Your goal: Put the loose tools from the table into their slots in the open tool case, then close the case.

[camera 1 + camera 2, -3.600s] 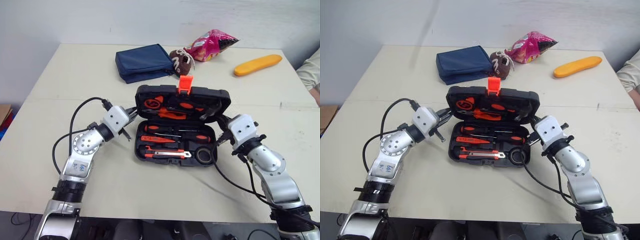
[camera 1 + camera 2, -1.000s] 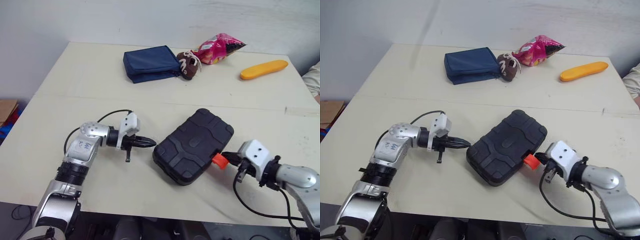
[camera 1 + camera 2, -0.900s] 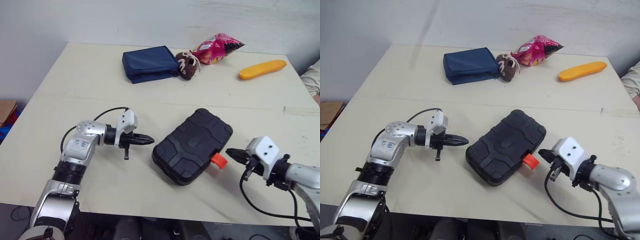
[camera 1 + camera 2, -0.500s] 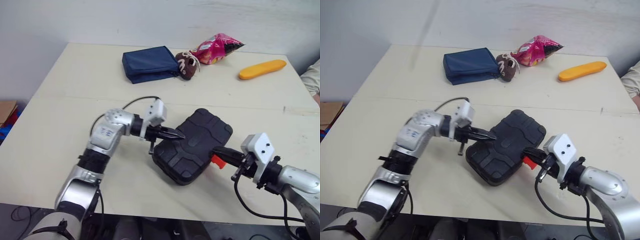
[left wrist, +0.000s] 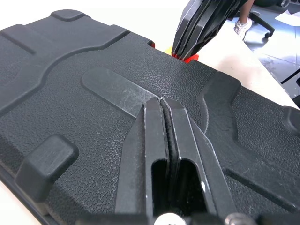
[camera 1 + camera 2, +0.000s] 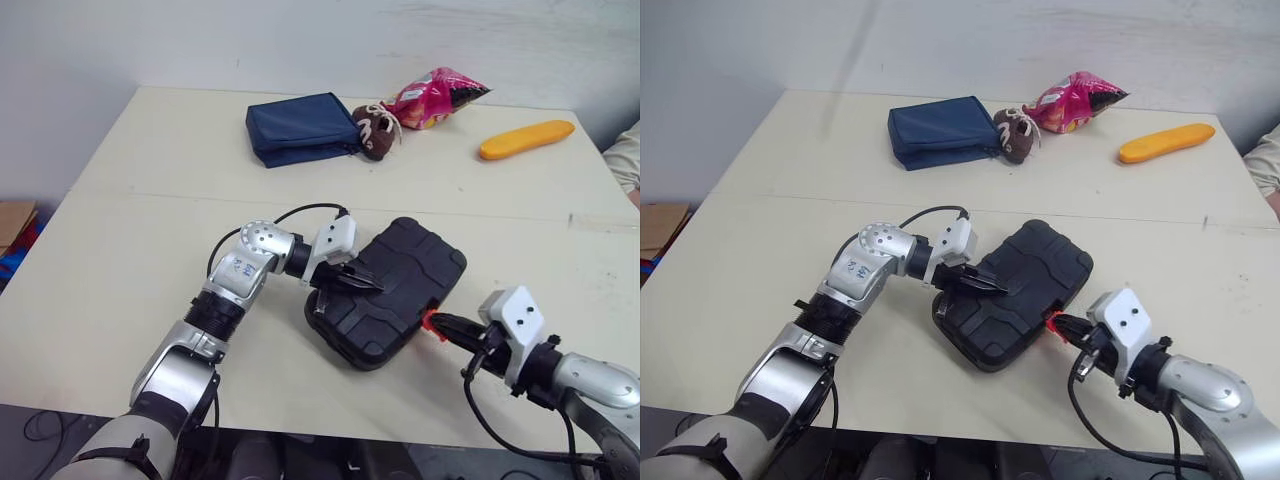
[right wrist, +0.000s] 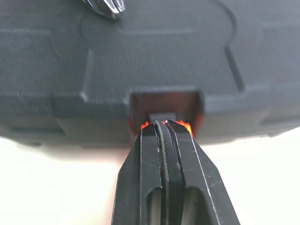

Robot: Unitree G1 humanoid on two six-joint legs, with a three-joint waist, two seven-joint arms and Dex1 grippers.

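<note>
The black tool case [image 6: 400, 275] lies closed and turned at an angle near the table's front edge. Its orange latch [image 6: 432, 322] sits on the side facing my right arm. My left gripper [image 6: 372, 287] is shut and rests its tips on the case lid [image 5: 93, 70]. My right gripper [image 6: 430, 321] is shut too, its tips pressed against the orange latch [image 7: 187, 125] in the lid's recess. The inside of the case and the tools are hidden.
At the table's far side lie a navy pouch [image 6: 298, 126], a brown plush toy [image 6: 374, 130], a pink snack bag [image 6: 435, 93] and an orange case [image 6: 526, 139]. A person's sleeve [image 6: 624, 160] shows at the right edge.
The case went from open to closed and turned. In the last second my left gripper moved from beside the case onto its lid, and my right gripper pushed the latch in against the case.
</note>
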